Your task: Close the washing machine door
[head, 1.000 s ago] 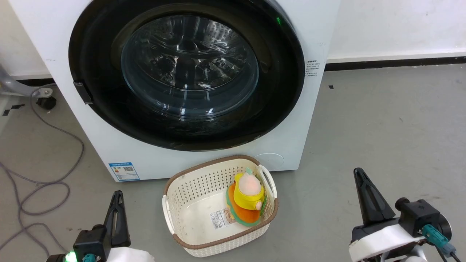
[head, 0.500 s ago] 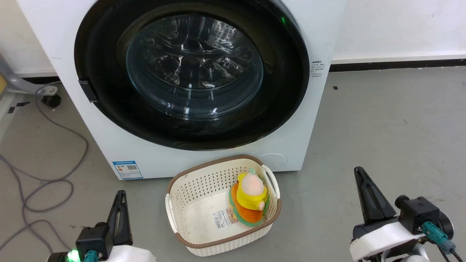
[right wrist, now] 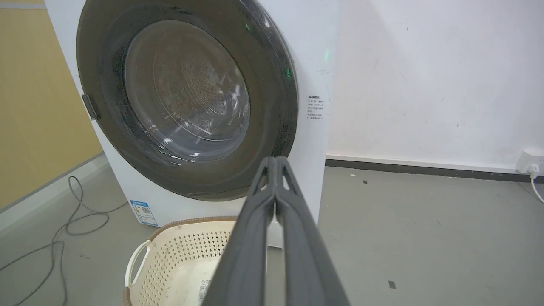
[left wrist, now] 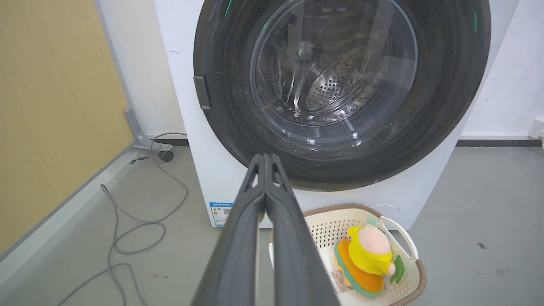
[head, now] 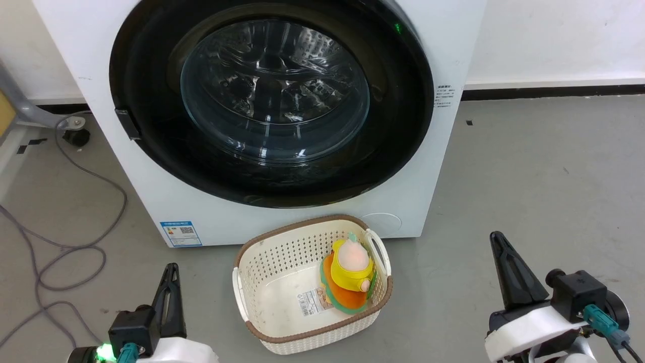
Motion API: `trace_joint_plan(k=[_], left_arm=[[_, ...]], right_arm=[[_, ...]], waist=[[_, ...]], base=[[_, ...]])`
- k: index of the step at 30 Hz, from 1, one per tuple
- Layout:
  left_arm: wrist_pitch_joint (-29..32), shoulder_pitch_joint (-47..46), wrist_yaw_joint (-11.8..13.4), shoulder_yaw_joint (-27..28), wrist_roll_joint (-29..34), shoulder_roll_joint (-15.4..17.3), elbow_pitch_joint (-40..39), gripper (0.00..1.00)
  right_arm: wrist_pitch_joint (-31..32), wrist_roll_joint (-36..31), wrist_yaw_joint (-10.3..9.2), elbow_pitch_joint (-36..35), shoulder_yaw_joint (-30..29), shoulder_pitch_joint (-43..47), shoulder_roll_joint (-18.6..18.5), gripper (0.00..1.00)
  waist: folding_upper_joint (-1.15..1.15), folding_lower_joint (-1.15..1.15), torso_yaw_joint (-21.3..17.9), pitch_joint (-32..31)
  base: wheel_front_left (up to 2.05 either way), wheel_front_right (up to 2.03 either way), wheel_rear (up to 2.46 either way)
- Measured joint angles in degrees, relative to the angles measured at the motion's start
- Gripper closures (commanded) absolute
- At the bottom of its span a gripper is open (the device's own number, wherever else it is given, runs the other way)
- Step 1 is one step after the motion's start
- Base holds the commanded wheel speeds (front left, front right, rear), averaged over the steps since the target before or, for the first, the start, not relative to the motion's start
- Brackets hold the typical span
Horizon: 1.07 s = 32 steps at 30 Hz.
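Note:
The white washing machine [head: 443, 45] [left wrist: 187, 140] [right wrist: 312, 63] stands ahead of me against the wall. Its round glossy black door [head: 151, 146] [left wrist: 225, 123] [right wrist: 272, 127] lies flush against the front, and the steel drum shows through the bulging glass window [head: 274, 91]. My left gripper [head: 174, 269] [left wrist: 265, 158] is low at the lower left, shut and holding nothing, well short of the machine. At the lower right my right gripper [head: 496, 239] [right wrist: 275, 160] is shut too, with nothing in it.
A cream perforated basket [head: 262, 262] [left wrist: 408, 293] [right wrist: 170, 250] with a yellow and orange plush toy [head: 350, 275] [left wrist: 367, 259] sits on the grey floor before the machine. Grey cables [head: 75, 247] loop at the left. A yellow panel [left wrist: 51, 119] stands to the left. Bare floor [head: 544, 166] lies to the right.
The head camera has shifted, so the whole scene sits slightly further right. The door, the basket and both shut grippers keep their places relative to each other.

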Motion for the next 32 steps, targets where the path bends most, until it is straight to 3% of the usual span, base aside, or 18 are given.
trace_joint_plan(k=[32], left_arm=[[3.88, -0.94, -1.46, -0.6, 0.91, 0.0, -1.07, 1.0]], right_arm=[[3.8, -1.6, 0.0, -2.5, -0.63, 0.9, 0.01, 1.0]], waist=[[0.0, 0.0, 1.62, -0.04]], base=[[0.0, 0.0, 0.0]])
